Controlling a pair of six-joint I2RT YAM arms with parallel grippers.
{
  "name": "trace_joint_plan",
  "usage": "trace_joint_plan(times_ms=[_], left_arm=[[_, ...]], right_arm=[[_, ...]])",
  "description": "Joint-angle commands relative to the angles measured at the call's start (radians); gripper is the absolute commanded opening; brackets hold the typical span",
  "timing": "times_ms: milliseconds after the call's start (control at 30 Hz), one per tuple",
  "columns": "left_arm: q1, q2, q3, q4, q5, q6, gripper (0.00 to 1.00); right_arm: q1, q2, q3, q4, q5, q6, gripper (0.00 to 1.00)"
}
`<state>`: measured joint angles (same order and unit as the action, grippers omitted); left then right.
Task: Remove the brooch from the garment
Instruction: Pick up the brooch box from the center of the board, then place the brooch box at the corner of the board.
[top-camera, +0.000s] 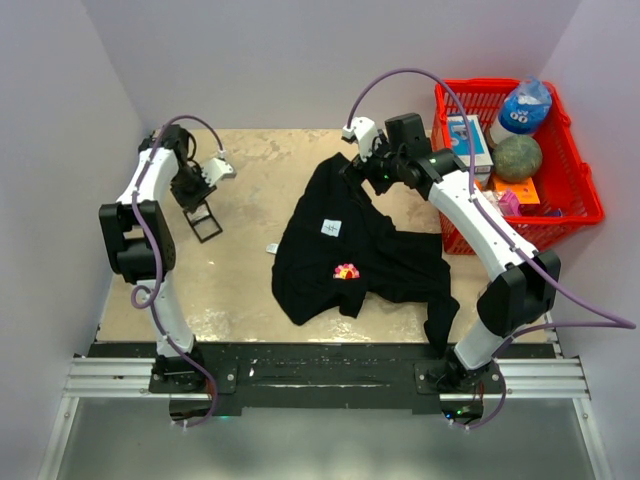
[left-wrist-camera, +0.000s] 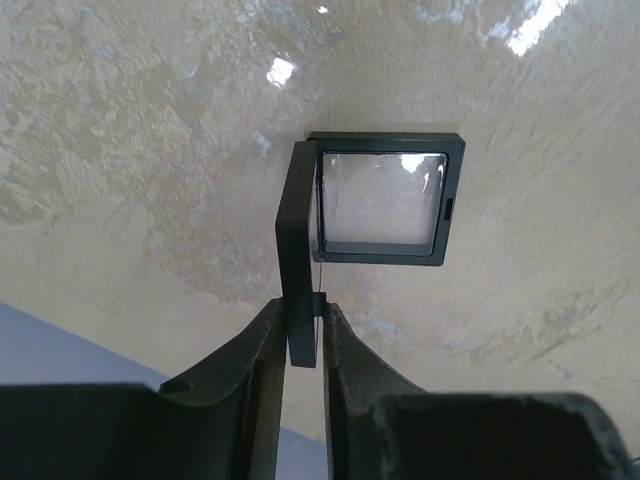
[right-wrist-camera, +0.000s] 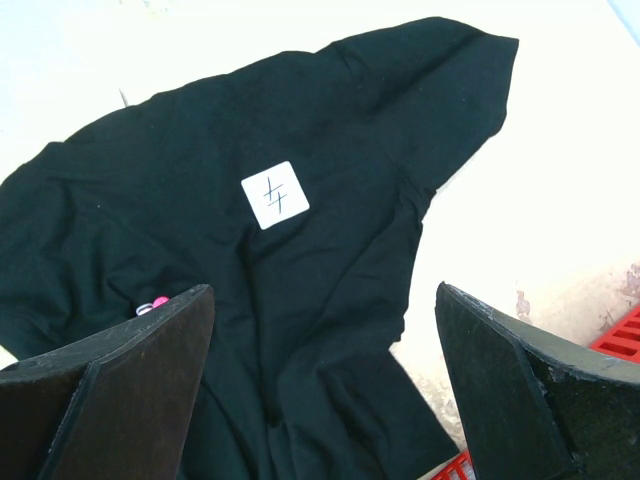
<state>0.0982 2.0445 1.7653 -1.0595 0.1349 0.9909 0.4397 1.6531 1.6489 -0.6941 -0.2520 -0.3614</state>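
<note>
one black fabric shirt (top-camera: 380, 255) lay on the desk (top-camera: 250, 290), one tiny pink-red-yellow bead brooch (top-camera: 346, 271) sat on it, right end effector (right-wrist-camera: 322, 300) spread wide, left end effector (left-wrist-camera: 302, 322) clamped on one black square frame (left-wrist-camera: 385, 205)

We note bright, even overhead light, specular glare on the table (left-wrist-camera: 281, 72), washed-out highlights in the right wrist view, and soft-focus fingers (right-wrist-camera: 130, 400) there.

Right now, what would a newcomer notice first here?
The black shirt sprawled mid-table, the bright brooch on it. At the far right, a red basket of clutter. The left claw pinches a small clear-windowed case; the right claw hangs open over the shirt.
</note>
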Motion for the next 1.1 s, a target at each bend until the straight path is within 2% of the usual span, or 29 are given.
trace_joint_plan(times_ms=[0,200,300,400,500,667,1067], left_arm=[[0.031,-0.075,0.005,-0.082,-0.031,0.155,0.04],[0.133,-0.118,0.065,-0.253,0.021,0.392,0.0],[0.198,-0.187,0.04,-0.246,0.087,0.532,0.0],[0.227,-0.24,-0.023,-0.235,0.058,0.619,0.0],[0.262,-0.289,-0.092,-0.232,0.088,0.733,0.0],[0.285,-0.32,-0.187,-0.197,0.057,0.825,0.0],[0.328,-0.316,-0.254,-0.112,-0.024,0.96,0.0]], right_arm=[[0.002,-0.039,0.009,0.024,0.002,-0.013,0.95],[0.002,-0.052,-0.011,0.022,0.0,-0.014,0.95],[0.002,-0.058,-0.017,0.022,0.003,-0.014,0.95],[0.004,-0.055,-0.018,0.022,0.005,-0.016,0.95],[0.004,-0.047,-0.014,0.021,0.003,-0.017,0.95],[0.002,-0.039,-0.005,0.021,0.005,-0.021,0.95],[0.002,-0.03,-0.011,0.008,0.02,-0.031,0.96]])
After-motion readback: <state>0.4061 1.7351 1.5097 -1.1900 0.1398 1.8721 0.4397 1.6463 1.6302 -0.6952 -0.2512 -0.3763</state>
